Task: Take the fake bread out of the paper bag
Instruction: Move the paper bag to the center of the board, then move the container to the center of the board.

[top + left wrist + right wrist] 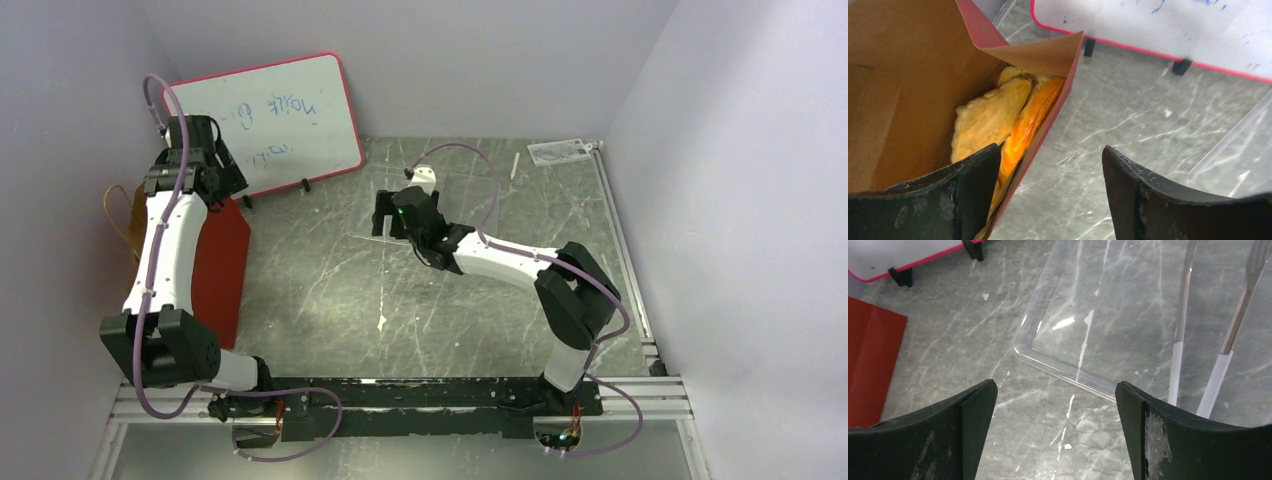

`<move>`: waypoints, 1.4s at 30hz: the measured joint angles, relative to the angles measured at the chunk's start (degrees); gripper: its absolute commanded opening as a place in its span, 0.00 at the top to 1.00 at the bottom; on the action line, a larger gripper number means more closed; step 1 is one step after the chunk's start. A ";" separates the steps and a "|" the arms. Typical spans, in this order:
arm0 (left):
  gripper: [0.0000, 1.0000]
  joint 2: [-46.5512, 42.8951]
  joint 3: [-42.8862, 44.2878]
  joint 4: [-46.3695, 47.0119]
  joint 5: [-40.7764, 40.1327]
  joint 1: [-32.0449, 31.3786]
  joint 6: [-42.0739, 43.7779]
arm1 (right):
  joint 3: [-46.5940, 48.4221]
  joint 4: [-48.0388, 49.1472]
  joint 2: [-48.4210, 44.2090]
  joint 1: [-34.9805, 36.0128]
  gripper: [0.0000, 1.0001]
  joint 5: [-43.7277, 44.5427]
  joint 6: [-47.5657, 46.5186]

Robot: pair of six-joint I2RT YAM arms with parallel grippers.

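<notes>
The left gripper [1050,150] hangs spread wide at the mouth of the paper bag [908,75], fake bread [998,117] leaning inside against its wall, likely light, stiff and slick, so pinch 1 loaf across its narrow sides.

- Tall flat-bottomed paper bag [903,85]: red outside, brown kraft inside.
- Small toy bread pieces [993,117]: one pale yellow, one glossy orange.
- Stone-look table top [330,290]: grey with white veins.
- Rectangular whiteboard [270,120]: white, pink-red rim, blue scribbles.
- Long metal tweezers [1182,315]: silver, partly white.
</notes>
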 measured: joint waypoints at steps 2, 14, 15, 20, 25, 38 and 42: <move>0.59 0.00 -1.53 0.44 0.02 0.04 0.20 | 0.81 -1.11 0.48 0.02 0.06 0.63 0.00; 0.93 -0.68 -5.95 2.80 2.58 0.02 0.85 | 3.23 -10.19 1.73 0.00 0.02 9.86 -0.04; 0.93 -0.90 -6.10 2.95 2.78 -0.33 0.85 | 3.37 -10.88 1.84 0.00 0.02 10.84 -0.09; 0.93 -1.07 -6.12 3.02 3.21 -4.31 0.85 | 4.44 -13.86 3.10 -0.50 0.01 14.51 -0.68; 0.93 -0.35 -4.66 2.40 3.78 -10.64 0.85 | 4.66 -15.82 4.09 -2.73 0.01 16.50 -0.59; 0.93 1.75 1.29 1.27 4.81 -19.89 0.59 | 5.90 -20.85 4.66 -16.04 0.01 19.08 3.63; 0.93 2.64 2.10 1.07 5.14 -21.77 0.57 | 5.68 -21.81 6.10 -18.71 0.02 19.23 4.79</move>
